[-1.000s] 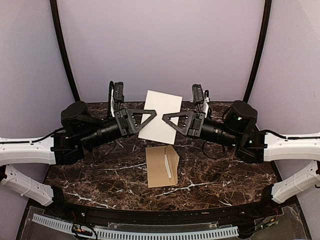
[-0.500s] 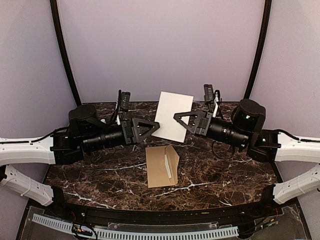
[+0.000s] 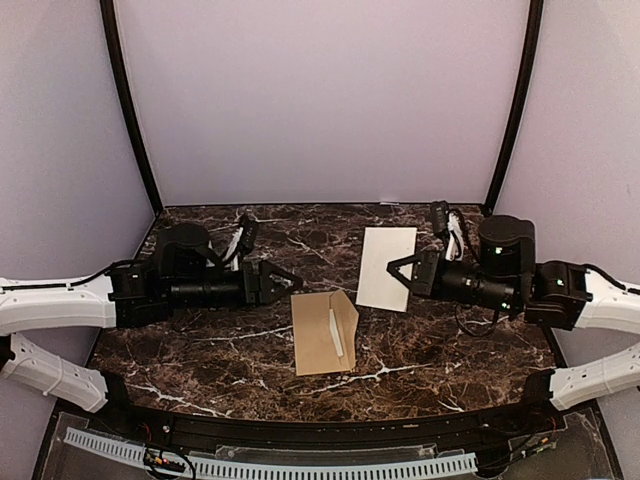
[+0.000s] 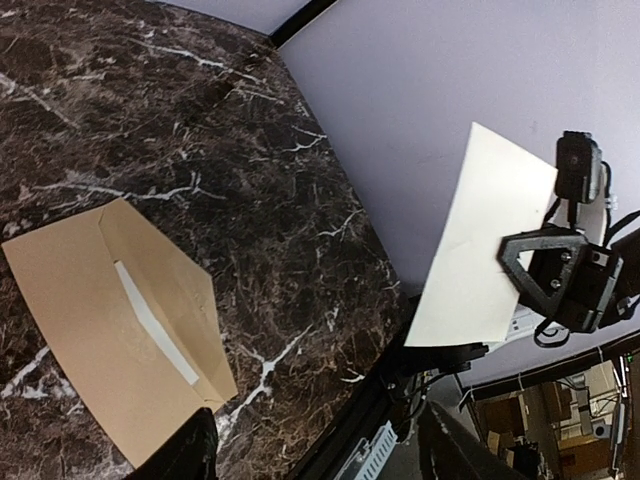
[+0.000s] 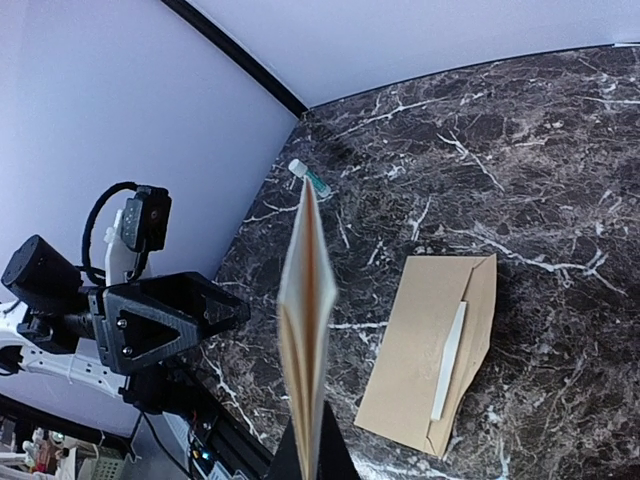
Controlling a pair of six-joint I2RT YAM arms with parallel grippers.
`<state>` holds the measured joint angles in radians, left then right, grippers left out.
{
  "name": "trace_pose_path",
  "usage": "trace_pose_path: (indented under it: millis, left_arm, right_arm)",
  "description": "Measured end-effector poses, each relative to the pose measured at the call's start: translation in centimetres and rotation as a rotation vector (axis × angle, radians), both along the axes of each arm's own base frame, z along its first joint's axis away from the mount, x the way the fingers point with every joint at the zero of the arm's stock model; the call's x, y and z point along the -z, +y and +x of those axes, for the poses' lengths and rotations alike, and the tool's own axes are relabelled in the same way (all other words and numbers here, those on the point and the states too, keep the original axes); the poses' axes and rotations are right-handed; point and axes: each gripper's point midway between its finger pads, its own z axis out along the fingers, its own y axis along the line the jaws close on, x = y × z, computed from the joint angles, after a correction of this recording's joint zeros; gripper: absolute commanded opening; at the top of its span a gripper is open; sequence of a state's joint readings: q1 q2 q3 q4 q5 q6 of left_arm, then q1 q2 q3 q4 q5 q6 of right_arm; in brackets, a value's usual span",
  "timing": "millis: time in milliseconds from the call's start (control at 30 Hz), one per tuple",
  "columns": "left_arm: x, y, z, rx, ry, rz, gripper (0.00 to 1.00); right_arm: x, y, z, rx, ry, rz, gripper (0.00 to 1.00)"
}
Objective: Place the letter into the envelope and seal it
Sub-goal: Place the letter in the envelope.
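We see the letter [image 3: 385, 266] held off the table [image 3: 200, 350] by the right gripper [image 3: 396, 276], whose fingers are clenched on the sheet's lower right edge. The sheet stands upright, its long axis running up and away from the arms, and it sits just right of centre. In the right wrist view it [image 5: 305, 300] appears edge-on, rising straight out from between the fingers. In the left wrist view its plain pale face [image 4: 480, 250] is turned toward the left arm.

The envelope [image 3: 322, 335] lies flat at the middle of the table, well below the letter, its long axis running from near to far. Its flap is folded open toward the right arm, with a thin white strip [image 3: 335, 332] showing along the fold.

The left gripper [image 3: 290, 282] hovers just beside the envelope's far left corner, pointing right. Its fingers [image 4: 185, 455] are spread wide and grasp nothing.

The table is dark brown marble with white veins. Pale lilac walls [image 3: 320, 100] enclose it, with a curved black post [image 3: 125, 100] on each side.
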<state>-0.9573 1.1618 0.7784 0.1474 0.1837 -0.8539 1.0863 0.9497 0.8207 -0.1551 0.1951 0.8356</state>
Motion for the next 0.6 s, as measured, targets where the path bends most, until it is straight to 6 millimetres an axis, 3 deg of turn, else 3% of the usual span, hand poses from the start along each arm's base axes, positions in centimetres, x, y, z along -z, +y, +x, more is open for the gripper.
trace_pose_path:
  millis: [133,200,400,600]
  left_arm:
    - [5.1,1.5,0.7,-0.031,0.091,0.08,0.68]
    - [6.5,1.9,0.9,-0.038,0.119,0.104,0.69]
    - [9.1,2.6,2.1,-0.071,0.159,0.144,0.6]
    - [12.8,3.0,2.7,-0.079,0.219,0.204,0.52]
  right_arm:
    - [1.9,0.2,0.0,-0.008,0.022,-0.067,0.0]
    - [3.3,0.9,0.1,-0.023,0.043,-0.108,0.0]
    - [8.4,2.4,0.8,-0.072,0.131,-0.227,0.0]
    - [9.4,2.6,2.7,-0.086,0.174,-0.206,0.0]
